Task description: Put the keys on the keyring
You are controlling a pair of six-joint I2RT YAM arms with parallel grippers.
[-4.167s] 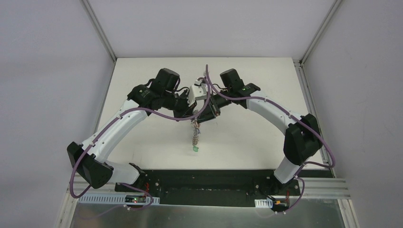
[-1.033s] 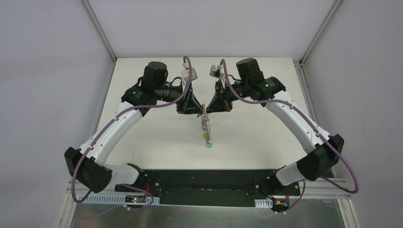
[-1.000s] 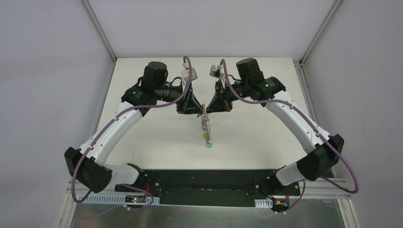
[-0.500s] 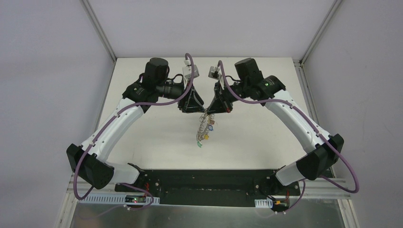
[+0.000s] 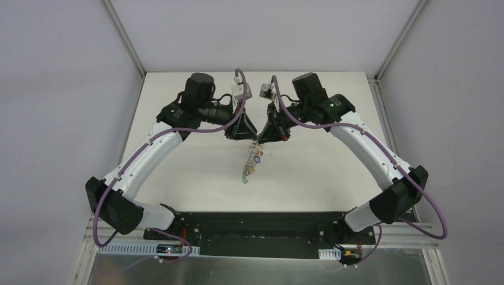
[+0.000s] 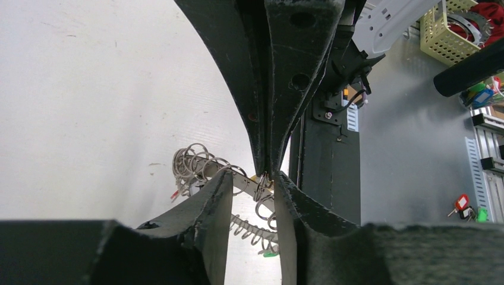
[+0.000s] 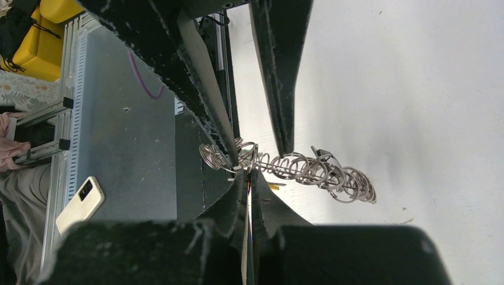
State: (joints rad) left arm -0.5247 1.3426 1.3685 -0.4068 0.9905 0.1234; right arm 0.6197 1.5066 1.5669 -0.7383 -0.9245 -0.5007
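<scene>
The keyring (image 5: 252,159), a grey band fringed with silver wire loops, hangs in the air between both grippers at the table's middle. A green key (image 5: 244,178) dangles at its low end. My right gripper (image 5: 262,137) is shut on the keyring's top; in the right wrist view its fingers (image 7: 248,176) pinch a thin metal edge while the looped band (image 7: 321,169) trails right. My left gripper (image 5: 246,135) is open; in the left wrist view (image 6: 252,179) its fingers straddle the band (image 6: 196,163) without closing. A small yellow key head (image 7: 274,186) shows beside the right fingers.
The white table (image 5: 196,172) ends at a black base plate (image 5: 255,228) at the near edge. Aluminium posts frame the back corners. Off the table, a yellow basket (image 6: 451,29) and a phone (image 7: 79,205) show in the wrist views.
Both arms have risen slightly at the ring's top. The hanging ring has swung to the left, its green key now lower left of where it was a second ago.
</scene>
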